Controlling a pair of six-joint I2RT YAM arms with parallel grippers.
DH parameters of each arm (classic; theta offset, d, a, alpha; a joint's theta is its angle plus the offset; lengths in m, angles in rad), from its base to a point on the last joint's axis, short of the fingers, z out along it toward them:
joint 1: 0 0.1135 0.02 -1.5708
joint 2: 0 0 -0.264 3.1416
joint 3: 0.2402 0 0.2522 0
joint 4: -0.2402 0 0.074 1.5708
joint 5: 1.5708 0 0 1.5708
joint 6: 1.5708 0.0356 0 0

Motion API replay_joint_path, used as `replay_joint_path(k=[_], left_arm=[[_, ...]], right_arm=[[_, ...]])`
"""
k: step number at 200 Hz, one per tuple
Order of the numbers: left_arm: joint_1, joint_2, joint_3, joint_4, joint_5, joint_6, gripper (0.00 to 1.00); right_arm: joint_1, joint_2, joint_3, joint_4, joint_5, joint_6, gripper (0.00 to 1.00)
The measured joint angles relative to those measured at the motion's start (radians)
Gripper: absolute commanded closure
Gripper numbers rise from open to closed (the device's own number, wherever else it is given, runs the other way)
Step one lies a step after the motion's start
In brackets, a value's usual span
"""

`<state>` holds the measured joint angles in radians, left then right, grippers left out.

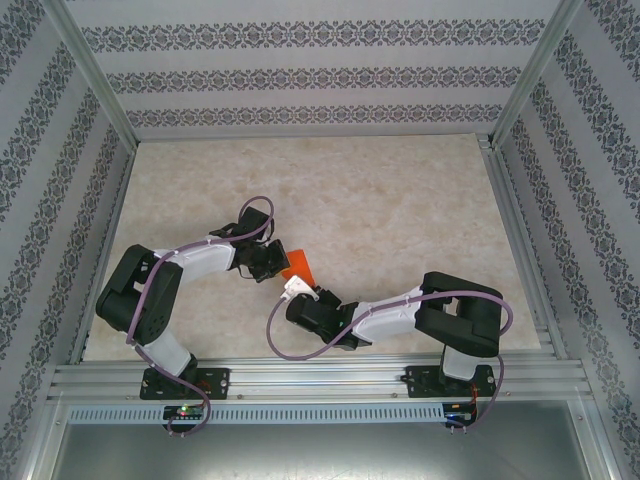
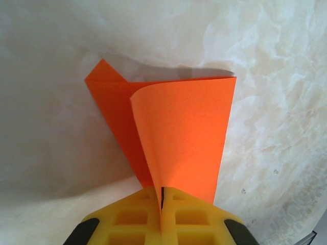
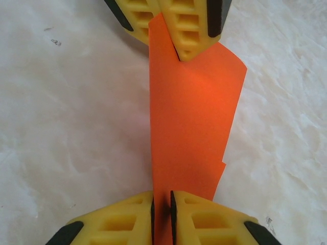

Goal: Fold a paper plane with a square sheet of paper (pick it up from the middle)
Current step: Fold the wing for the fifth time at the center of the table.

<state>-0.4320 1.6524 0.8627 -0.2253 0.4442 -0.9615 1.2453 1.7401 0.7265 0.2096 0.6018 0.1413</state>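
Folding in half — left gripper (image 2: 161,196) clamping the square sheet of paper (image 2: 179,132), right gripper (image 3: 162,201) barely parted — crease likely needing pressing

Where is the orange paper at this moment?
Top view: the orange paper is near the middle of the table, pinched by the left gripper, its near end between the right gripper's fingers.

Black-and-white arms (image 1: 135,300), purple cables (image 1: 272,330), yellow latticed fingers (image 3: 127,219)
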Motion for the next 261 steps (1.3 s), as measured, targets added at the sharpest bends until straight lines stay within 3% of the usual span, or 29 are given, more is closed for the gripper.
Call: replay_joint_path(k=[105, 169, 216, 236, 261], left_arm=[[0.0, 0.0, 0.006, -0.007, 0.004, 0.0, 0.98], [0.0, 0.0, 0.006, -0.007, 0.003, 0.0, 0.96], [0.0, -0.016, 0.008, -0.03, 0.0, 0.018, 0.64], [0.0, -0.065, 0.011, -0.077, -0.028, 0.032, 0.45], [0.0, -0.165, 0.015, -0.141, -0.093, 0.047, 0.32]], right_arm=[[-0.013, 0.023, 0.029, -0.019, 0.008, -0.014, 0.86], [-0.014, 0.024, 0.033, -0.026, 0.007, -0.014, 0.99], [-0.031, 0.023, 0.032, -0.025, -0.013, 0.014, 1.0], [-0.046, 0.0, 0.003, 0.004, -0.077, 0.048, 1.0], [-0.088, -0.055, -0.051, 0.047, -0.196, 0.114, 1.0]])
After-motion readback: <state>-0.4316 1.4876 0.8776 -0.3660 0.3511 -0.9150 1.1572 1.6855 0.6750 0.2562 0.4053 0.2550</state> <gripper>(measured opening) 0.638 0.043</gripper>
